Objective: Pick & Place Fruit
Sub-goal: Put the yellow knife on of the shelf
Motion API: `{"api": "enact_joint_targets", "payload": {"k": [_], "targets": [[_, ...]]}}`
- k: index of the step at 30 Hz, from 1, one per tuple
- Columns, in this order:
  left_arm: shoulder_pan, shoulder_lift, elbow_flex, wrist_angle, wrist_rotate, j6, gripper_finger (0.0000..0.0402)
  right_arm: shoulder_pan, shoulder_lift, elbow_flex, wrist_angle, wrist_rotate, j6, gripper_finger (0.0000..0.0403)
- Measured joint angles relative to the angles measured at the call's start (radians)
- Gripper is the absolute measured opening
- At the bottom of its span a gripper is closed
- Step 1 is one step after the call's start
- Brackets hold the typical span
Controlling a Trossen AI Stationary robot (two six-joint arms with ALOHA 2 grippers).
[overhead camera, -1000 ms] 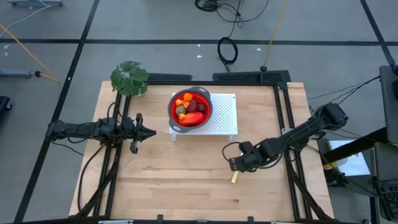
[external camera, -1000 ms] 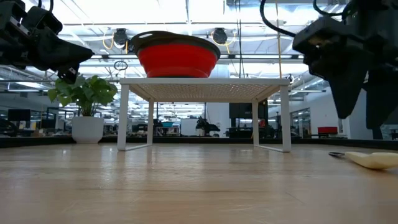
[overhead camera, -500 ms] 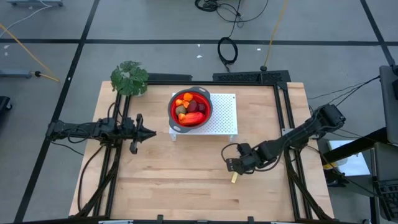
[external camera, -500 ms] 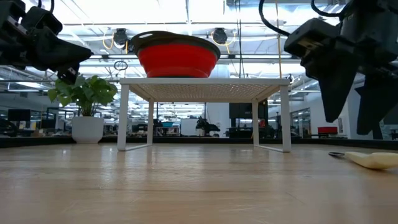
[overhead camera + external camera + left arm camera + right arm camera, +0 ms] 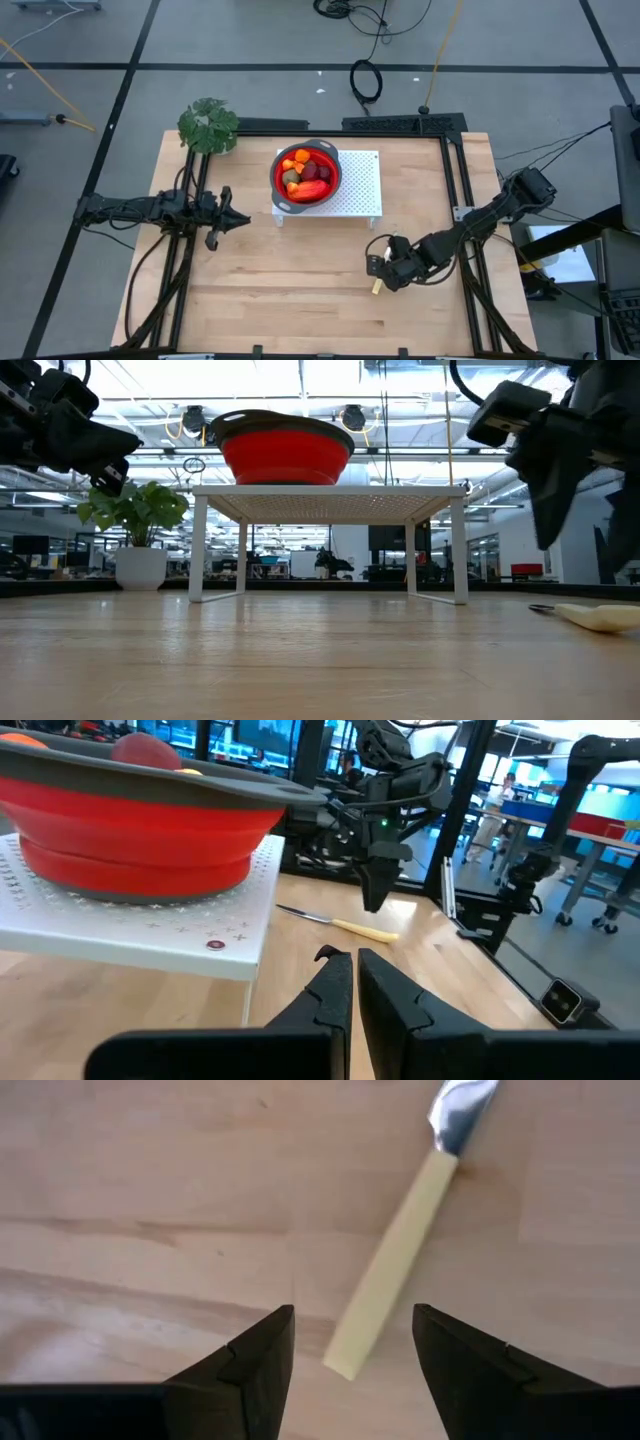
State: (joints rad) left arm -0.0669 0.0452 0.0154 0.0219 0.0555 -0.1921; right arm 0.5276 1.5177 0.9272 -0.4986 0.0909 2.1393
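Overhead, the right gripper [image 5: 385, 272] hangs low above the wooden table [image 5: 290, 290], its dark fingers [image 5: 250, 1355] half open and empty. A slim knife with a pale yellow handle [image 5: 392, 1285] lies flat on the boards between the fingers, reaching out ahead of their tips. The left gripper [image 5: 243, 217] waits with its fingers [image 5: 330, 990] pressed together, holding nothing. Ahead of those fingers, the mixed red, orange and olive fruit [image 5: 305, 174] sits in a red grey-rimmed bowl [image 5: 329, 160] on a white perforated stand [image 5: 362, 188].
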Motion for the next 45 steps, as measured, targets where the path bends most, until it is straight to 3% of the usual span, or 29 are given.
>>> {"api": "enact_joint_targets", "payload": {"k": [4,23,30,35,45], "targets": [[0.000,0.000,0.000,0.001,0.001,0.003,0.0019,0.000,0.000,0.000,0.001,0.044,0.022,0.0196],[0.000,0.000,0.000,0.005,0.032,0.006,0.0019,0.000,0.184,0.004,0.066,0.031,0.069,0.0196],[0.000,0.000,0.000,0.005,0.032,0.006,0.0019,0.005,0.197,0.004,0.036,0.018,0.121,0.0195],[0.000,0.000,0.000,0.005,0.032,0.006,0.0019,0.004,0.198,0.003,0.031,0.013,0.134,0.0166],[0.000,0.000,0.000,0.005,0.032,0.014,0.0019,0.005,0.198,0.002,0.020,0.010,0.141,0.0069]]}}
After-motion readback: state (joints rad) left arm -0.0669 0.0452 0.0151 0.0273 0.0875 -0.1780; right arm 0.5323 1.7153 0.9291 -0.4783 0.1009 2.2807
